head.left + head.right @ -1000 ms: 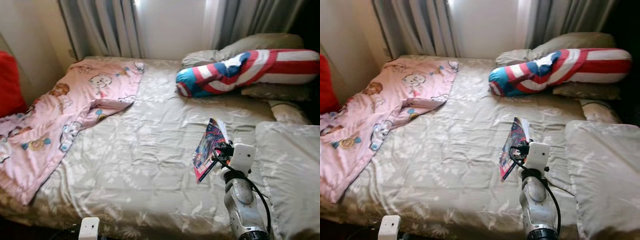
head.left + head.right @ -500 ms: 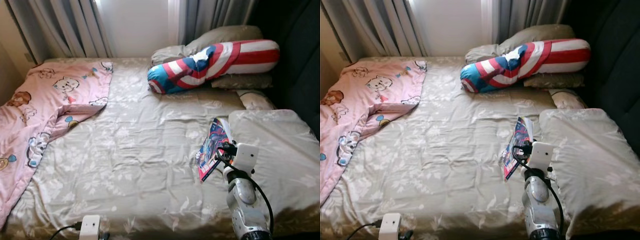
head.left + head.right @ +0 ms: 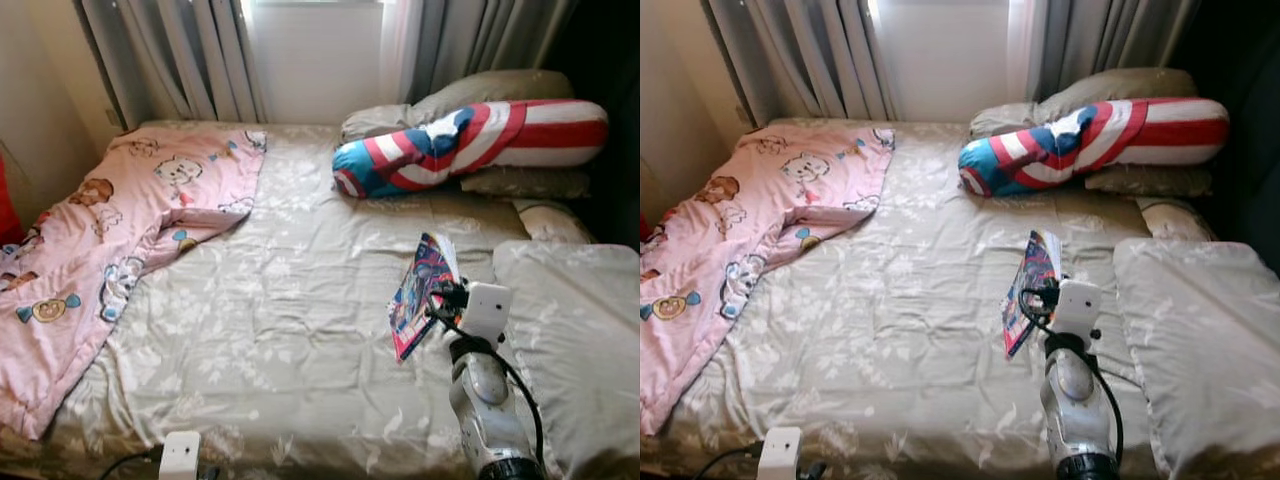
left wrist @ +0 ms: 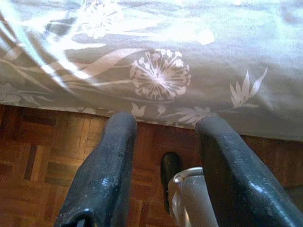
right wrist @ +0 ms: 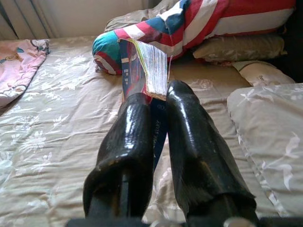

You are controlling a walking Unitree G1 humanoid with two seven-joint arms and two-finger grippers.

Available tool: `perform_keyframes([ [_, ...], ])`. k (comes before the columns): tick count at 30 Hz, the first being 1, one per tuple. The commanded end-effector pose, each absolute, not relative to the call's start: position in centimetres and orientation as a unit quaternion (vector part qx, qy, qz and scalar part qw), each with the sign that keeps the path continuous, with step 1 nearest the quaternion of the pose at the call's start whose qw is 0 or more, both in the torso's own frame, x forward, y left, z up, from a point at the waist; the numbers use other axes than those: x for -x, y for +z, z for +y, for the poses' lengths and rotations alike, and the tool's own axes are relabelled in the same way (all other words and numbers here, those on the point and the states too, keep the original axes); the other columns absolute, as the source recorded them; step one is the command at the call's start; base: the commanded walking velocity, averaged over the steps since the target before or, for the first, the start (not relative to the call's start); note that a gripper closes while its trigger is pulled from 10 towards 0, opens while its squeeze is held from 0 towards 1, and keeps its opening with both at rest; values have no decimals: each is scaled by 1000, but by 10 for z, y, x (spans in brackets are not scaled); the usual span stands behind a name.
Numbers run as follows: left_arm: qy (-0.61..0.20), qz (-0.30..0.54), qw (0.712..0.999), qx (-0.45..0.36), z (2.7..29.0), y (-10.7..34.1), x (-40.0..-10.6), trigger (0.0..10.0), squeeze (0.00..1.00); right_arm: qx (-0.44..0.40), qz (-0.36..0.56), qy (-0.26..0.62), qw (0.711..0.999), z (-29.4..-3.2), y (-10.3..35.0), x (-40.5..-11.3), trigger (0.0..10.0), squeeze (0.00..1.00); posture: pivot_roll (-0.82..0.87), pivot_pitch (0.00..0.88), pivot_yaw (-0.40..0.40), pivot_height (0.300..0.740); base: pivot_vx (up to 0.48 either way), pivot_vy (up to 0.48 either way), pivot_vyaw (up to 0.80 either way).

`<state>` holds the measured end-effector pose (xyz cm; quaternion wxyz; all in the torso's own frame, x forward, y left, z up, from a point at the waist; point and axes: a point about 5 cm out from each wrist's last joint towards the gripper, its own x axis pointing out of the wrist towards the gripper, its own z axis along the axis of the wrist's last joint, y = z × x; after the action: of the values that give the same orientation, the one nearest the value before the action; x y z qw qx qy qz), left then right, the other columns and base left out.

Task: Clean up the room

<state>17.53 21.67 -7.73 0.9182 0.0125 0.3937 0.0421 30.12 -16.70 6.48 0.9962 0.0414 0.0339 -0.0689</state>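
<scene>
Bed (image 3: 280,330) with beige floral bedspread under curtained window (image 3: 310,55). Pink cartoon blanket (image 3: 110,230) on left side. Left gripper (image 4: 158,142) low at bed's edge over parquet floor (image 4: 42,161), fingers apart, holding nothing. Star-striped bolster pillow (image 3: 470,140) at head. Right gripper (image 5: 158,104) clamped on colourful book (image 3: 418,292), held above bedspread beside beige pillow (image 3: 575,330).

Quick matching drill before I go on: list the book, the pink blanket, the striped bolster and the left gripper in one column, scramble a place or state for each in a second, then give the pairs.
Things:
1. book
2. pink blanket
3. striped bolster
4. left gripper

Places or states:
A. spread over the bed's left side
B. open, low by the bed's edge above the wooden floor
C. clamped in the right gripper, held above the bed
D. lying at the head of the bed by the curtains

Pairs: 1-C, 2-A, 3-D, 4-B
</scene>
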Motion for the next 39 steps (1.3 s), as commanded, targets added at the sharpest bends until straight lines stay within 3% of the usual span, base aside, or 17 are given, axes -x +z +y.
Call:
perform_keyframes([
  [1, 45, 397, 917, -13, 218, -78, -173, 10000, 0, -41, 14, -67, 997, -166, 73, -305, 10000, 0, 11, 0, -12, 732, 274, 0, 0],
  [12, 43, 389, 920, -8, 217, -77, -175, 10000, 0, -42, 15, -68, 997, -165, 72, -305, 10000, 0, 13, 0, -12, 732, 175, 0, 0],
  [22, 37, 324, 945, -6, 219, -63, -193, 10000, 0, -43, 16, -69, 997, -165, 71, -304, 10000, 0, 14, 5, -11, 732, 0, 0, 0],
  [29, 38, 232, 972, -5, 221, -40, -216, 10000, 0, -46, 17, -60, 997, -163, 70, -301, 10000, 0, 9, 12, -10, 732, 0, 0, 0],
  [33, 50, 132, 990, -11, 227, -9, -234, 10000, 0, -59, 23, -57, 996, -163, 67, -299, 10000, 0, 11, 16, -10, 732, 0, 0, 0],
  [39, 61, 49, 997, -12, 230, 21, -246, 10000, 0, -76, 24, -54, 995, -161, 67, -298, 10000, 0, 5, 20, -14, 732, 0, 0, 0],
])
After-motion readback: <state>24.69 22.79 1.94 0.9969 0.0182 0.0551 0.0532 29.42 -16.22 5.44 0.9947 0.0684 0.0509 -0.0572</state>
